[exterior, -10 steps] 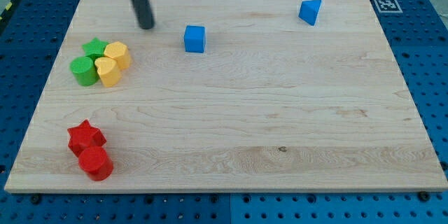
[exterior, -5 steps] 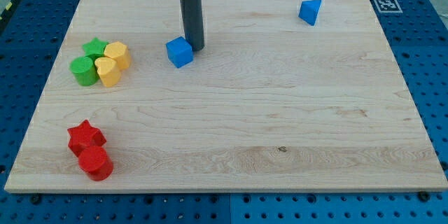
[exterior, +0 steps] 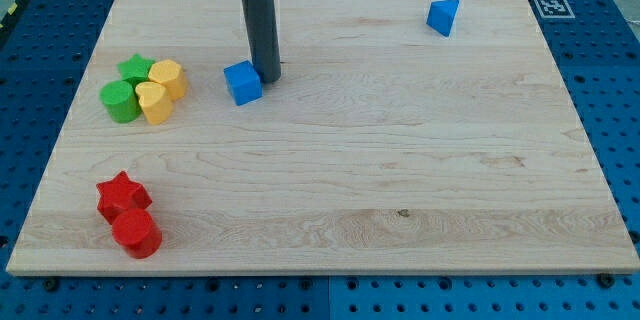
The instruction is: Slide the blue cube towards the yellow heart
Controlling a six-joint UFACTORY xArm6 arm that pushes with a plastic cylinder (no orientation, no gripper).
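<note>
The blue cube (exterior: 242,83) lies on the wooden board (exterior: 400,160), left of centre near the view's top. My tip (exterior: 267,79) touches the cube's right side. The yellow heart (exterior: 153,102) lies further to the view's left, in a cluster with other blocks. A stretch of bare board separates the cube from the heart.
Packed against the heart are a yellow block (exterior: 168,78), a green star-like block (exterior: 134,68) and a green cylinder (exterior: 119,102). A red star (exterior: 122,195) and a red cylinder (exterior: 137,233) sit at the view's bottom left. A blue triangular block (exterior: 443,16) is at the top right.
My tip swung from the cube's upper left round to its right side. It has pushed the cube left and slightly down, towards the yellow heart.
</note>
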